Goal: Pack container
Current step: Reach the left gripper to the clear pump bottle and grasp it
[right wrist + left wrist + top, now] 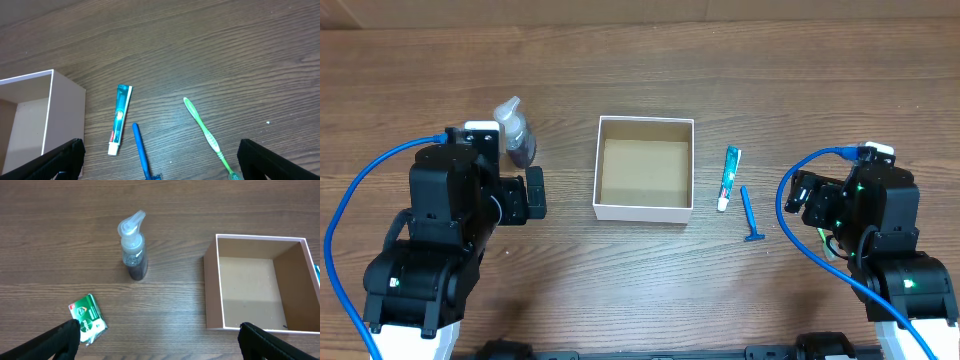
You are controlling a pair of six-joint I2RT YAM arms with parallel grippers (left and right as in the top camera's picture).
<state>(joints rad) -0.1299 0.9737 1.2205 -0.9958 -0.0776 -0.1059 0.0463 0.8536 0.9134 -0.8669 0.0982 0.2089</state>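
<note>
White-walled, brown-lined container [642,212] sits midway between the worktop's [640,60] side edges; wrist views show the green toothbrush [202,126] and green packet [88,318]; left end effector [160,338] and right end effector [160,154] gape empty.

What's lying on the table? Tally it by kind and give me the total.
Container: 1
Spray bottle: 1
Toothpaste tube: 1
Blue razor: 1
Green toothbrush: 1
Green packet: 1
Total: 6
</note>
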